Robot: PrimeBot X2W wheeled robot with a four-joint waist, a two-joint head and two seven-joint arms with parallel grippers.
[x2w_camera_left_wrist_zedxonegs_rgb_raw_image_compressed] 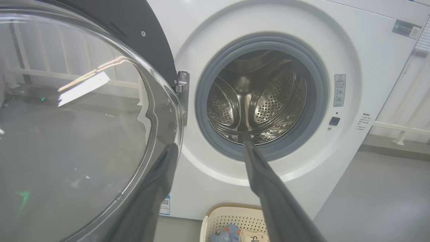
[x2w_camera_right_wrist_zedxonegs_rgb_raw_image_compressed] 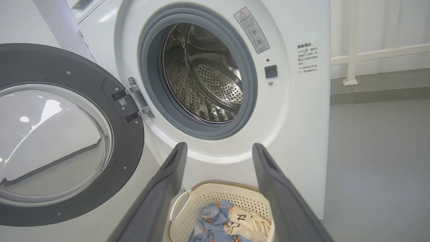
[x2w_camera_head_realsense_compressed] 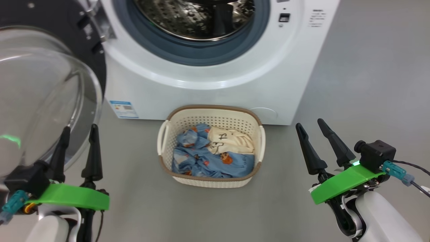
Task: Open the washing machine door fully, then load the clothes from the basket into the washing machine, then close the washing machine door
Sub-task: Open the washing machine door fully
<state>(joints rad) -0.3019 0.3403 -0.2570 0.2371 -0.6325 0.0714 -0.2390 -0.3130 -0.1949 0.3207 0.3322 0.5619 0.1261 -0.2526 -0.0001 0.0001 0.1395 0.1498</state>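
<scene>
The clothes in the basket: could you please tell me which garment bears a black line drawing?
The cream garment, in the basket's right corner nearest the washing machine; the light blue garments carry orange-brown figures instead.

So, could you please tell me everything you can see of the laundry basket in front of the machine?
The basket is small, rectangular with rounded corners, and looks like cream plastic: perforated walls, a brown woven-look rim, a white handle at each short end. It stands upright on the grey floor, close before the washing machine, below its open mouth. Inside lie the clothes: crumpled light blue printed fabric and a cream piece. Nothing else touches it.
</scene>
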